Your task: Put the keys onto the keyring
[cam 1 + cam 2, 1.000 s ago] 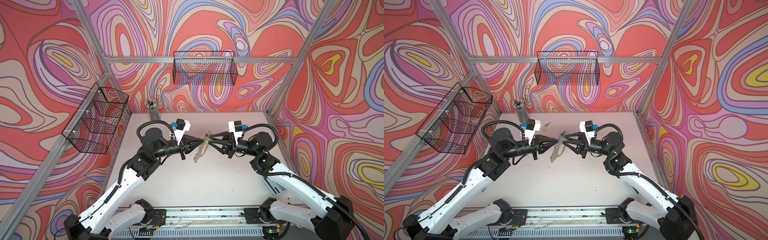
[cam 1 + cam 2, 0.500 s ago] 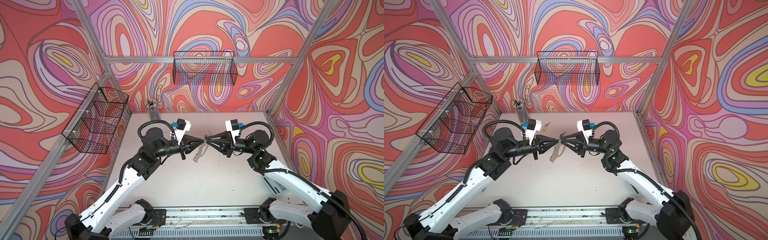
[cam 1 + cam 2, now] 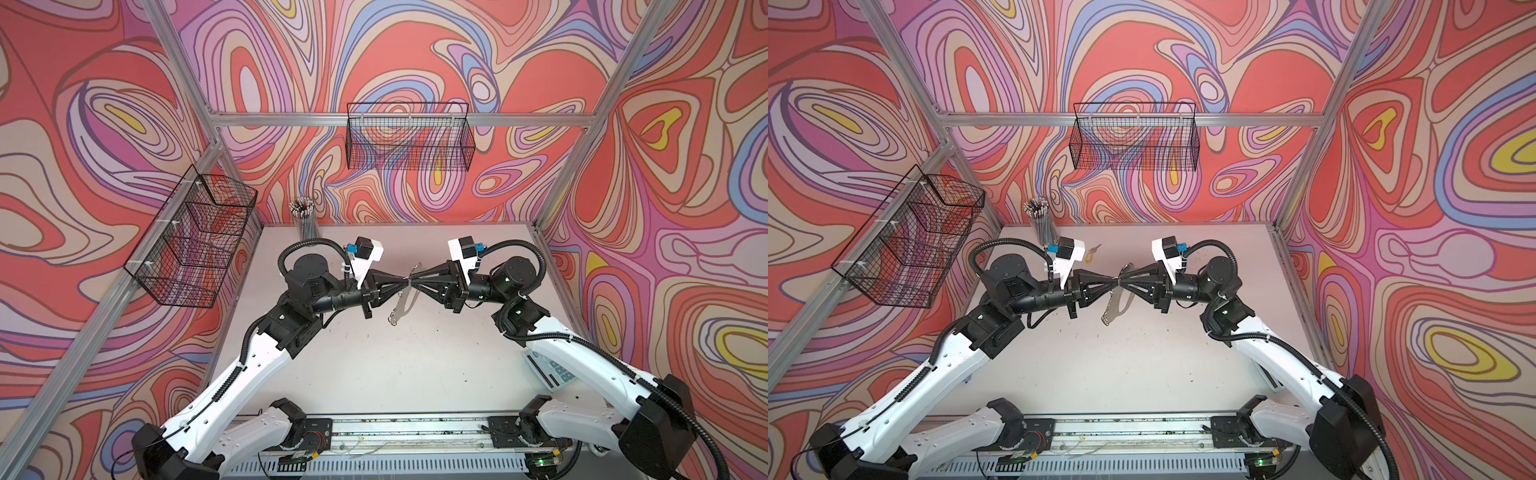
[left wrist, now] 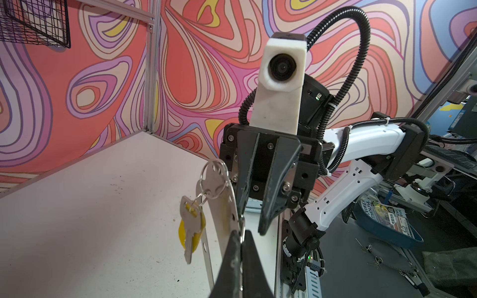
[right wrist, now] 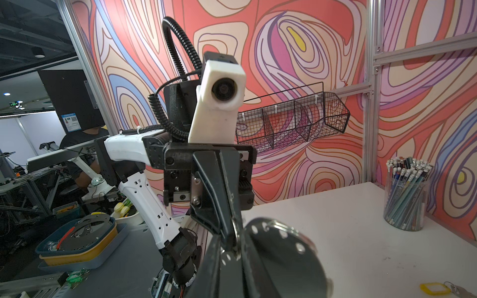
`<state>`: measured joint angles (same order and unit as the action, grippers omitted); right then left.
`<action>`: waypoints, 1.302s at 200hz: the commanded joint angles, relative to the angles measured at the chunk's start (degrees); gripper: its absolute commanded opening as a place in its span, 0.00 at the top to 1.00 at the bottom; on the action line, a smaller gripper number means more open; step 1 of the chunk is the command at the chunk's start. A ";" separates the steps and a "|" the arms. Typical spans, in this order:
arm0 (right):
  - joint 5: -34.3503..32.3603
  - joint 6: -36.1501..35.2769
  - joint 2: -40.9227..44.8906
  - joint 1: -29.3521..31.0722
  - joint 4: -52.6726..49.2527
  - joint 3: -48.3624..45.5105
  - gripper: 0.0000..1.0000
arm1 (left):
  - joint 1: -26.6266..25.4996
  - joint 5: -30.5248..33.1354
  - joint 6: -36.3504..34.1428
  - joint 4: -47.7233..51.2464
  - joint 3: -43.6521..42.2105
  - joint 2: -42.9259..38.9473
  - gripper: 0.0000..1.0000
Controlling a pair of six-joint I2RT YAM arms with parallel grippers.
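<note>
Right tool (image 3: 411,279) closer, narrowly apart; left tool (image 3: 404,282) pinching keyring (image 3: 401,305); jar (image 3: 309,227) holds pencils (image 3: 301,206).

Two keys (image 4: 189,227) — each with one yellow tag (image 4: 182,233), one keyring (image 4: 222,216), two wire baskets (image 3: 409,137), one pencil cup (image 3: 305,216), two arms (image 3: 257,365).

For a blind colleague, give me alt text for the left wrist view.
The left end effector, shut on the keyring, holds it upright above the table; a key with a yellow tag hangs from it. The right end effector faces it, jaws slightly apart.
</note>
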<state>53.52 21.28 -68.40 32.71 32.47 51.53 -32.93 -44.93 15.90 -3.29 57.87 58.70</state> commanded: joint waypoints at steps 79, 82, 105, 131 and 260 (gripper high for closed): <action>-7.20 -1.76 0.28 0.34 -2.25 0.68 0.76 | -0.38 -2.36 -0.08 -2.25 0.24 -0.82 1.00; -7.15 -1.77 0.29 0.32 -2.24 0.67 0.76 | -0.38 -2.28 -0.08 -2.28 0.23 -0.86 1.00; -7.79 -1.85 0.55 0.29 -2.67 0.50 0.76 | -0.37 -1.71 -0.22 -2.25 0.23 -0.95 1.00; -7.54 -1.70 0.31 0.31 -3.03 0.67 0.75 | -0.41 -1.92 -0.07 -2.69 0.14 -0.82 1.00; -3.16 -3.39 -1.70 1.63 -5.90 3.22 0.85 | -0.39 -6.22 1.59 -5.40 0.41 1.95 1.00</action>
<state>50.54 18.92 -68.69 33.10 28.49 53.41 -32.18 -44.82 16.75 -5.61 57.69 60.07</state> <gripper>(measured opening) 0.175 0.052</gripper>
